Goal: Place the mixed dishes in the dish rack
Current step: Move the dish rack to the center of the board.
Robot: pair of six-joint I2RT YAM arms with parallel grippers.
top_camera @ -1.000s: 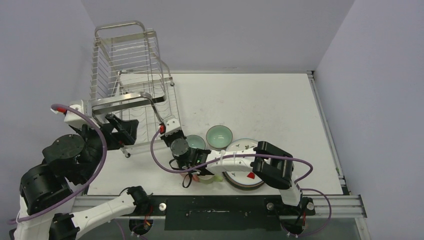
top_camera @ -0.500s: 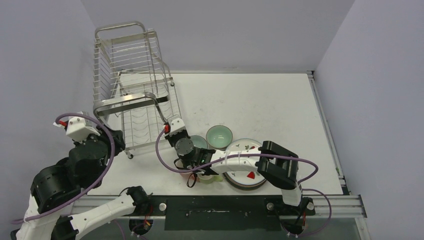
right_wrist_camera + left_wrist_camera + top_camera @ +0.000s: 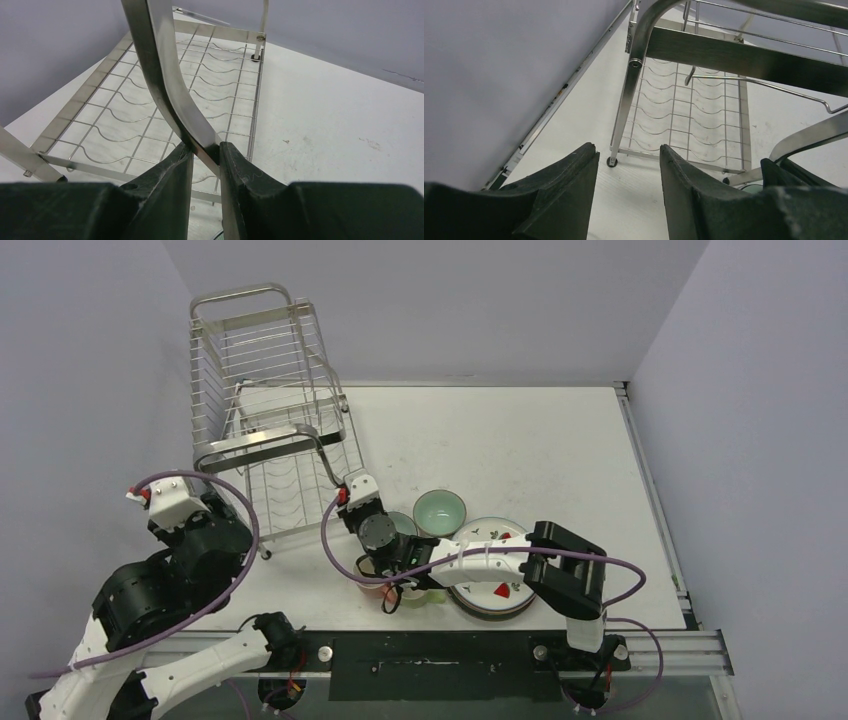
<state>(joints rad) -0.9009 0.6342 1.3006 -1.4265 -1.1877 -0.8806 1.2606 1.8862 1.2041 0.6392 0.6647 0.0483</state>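
Since 1 second ago, the left gripper [image 3: 628, 150] has withdrawn to lower left, jaws part-open and empty. The right gripper [image 3: 205, 147] clamps the dish rack [image 3: 255, 437] frame. The rack stands upper left, the dishes [image 3: 439, 510] lower centre.

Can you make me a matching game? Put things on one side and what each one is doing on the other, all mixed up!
Things:
1. left gripper
2. right gripper
3. mint-green bowl
4. strawberry plate

What it is doing:
A. partly hidden under the right arm
B. open, holding nothing
C. in plain view on the table
D. shut on a bar of the dish rack

Pairs: 1-B, 2-D, 3-C, 4-A
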